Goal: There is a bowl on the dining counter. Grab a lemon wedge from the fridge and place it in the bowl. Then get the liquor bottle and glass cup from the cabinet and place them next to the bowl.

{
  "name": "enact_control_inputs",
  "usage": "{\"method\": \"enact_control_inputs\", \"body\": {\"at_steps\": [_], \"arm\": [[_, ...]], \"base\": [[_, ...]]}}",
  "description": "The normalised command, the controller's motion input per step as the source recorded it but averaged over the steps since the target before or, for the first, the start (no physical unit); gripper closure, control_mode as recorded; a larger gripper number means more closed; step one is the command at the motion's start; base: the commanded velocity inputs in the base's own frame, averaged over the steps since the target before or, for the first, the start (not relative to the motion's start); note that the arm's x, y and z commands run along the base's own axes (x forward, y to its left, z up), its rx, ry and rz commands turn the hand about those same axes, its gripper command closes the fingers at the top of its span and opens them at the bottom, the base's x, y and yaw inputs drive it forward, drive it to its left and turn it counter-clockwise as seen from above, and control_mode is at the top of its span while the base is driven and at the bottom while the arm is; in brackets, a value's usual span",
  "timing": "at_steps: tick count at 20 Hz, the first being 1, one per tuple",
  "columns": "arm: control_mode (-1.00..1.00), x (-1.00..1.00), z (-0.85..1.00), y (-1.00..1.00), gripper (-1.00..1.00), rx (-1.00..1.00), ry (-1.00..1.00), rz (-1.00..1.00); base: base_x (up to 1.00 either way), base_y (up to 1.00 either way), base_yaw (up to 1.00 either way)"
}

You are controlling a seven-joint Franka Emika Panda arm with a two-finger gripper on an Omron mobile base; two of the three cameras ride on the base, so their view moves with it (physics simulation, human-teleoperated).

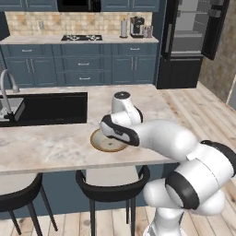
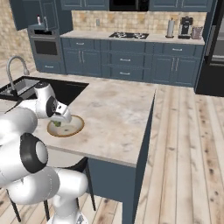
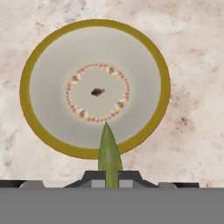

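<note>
The end effector (image 3: 108, 177) sits at the bottom centre of the hand view, its fingers pinched nearly together on a lemon wedge (image 3: 109, 153), a narrow green-yellow sliver that points up from between the tips. The wedge's tip overlaps the near rim of the bowl (image 3: 43, 105) in that view, and the bowl lies directly ahead of the hand: a shallow pale dish with a mustard-yellow rim, a ring of small red and white marks and a dark speck at its centre.

In the left base view the bowl (image 1: 99, 144) rests on the marbled bench (image 1: 50, 143) just left of centre, half covered by the white arm's wrist. In the right base view the bowl (image 2: 74, 127) lies left of centre, with the wedge (image 2: 57, 124) showing as a small green bit under the hand, above the bowl's left part.

A black sink (image 1: 50, 108) with a curved tap (image 1: 7, 85) is at the bench's left in the left base view. Two dark stools (image 1: 113, 186) stand under the bench's near edge. The fridge (image 1: 191, 41), its door open, stands at the upper right.
</note>
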Motion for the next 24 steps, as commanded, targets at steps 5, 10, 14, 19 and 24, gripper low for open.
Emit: {"method": "enact_control_inputs", "body": {"at_steps": [5,10,14,19,24], "arm": [[-1.0,0.27,-0.19,0.01,1.0,0.0,0.0,0.0],[-1.0,0.19,-0.22,0.02,1.0,0.0,0.0,0.0],[-1.0,0.18,-0.2,0.03,1.0,0.0,0.0,0.0],[-1.0,0.19,-0.19,0.02,1.0,0.0,0.01,0.0],[-1.0,0.12,-0.17,0.0,1.0,0.0,0.0,0.0]], "base": [[0.0,0.0,0.0],[0.0,0.0,0.0],[0.0,0.0,0.0],[0.0,0.0,0.0],[0.0,0.0,0.0]]}}
